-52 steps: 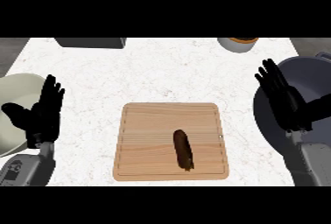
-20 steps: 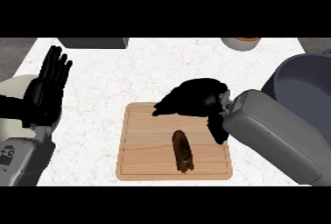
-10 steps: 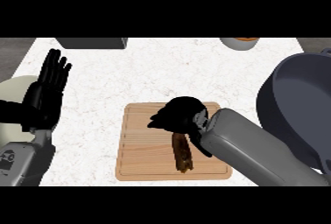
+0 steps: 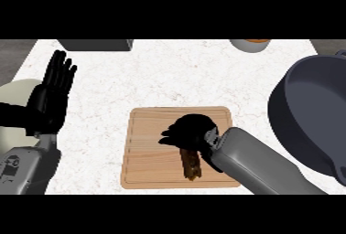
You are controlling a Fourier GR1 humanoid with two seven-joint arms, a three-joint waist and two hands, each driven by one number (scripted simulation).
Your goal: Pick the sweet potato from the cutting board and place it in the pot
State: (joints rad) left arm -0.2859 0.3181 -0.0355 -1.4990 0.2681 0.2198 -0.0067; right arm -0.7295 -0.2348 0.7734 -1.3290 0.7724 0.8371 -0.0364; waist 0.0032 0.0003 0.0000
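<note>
My left hand [image 4: 51, 98] rests open at the left edge, fingers straight and upright, holding nothing, in front of a pale round dish [image 4: 15, 137]. Centre: one cutting board [image 4: 145, 155] bears one sweet potato [image 4: 192, 167], lying lengthwise on its right half. My right hand [image 4: 189, 130] covers the potato's far end; whether it has closed on it I cannot tell. Right: one dark grey pot [image 4: 304, 109] beside the board, only its own wall showing inside. Far edge: one dark box [image 4: 94, 44] and one small vessel [image 4: 250, 45] with orange inside.
</note>
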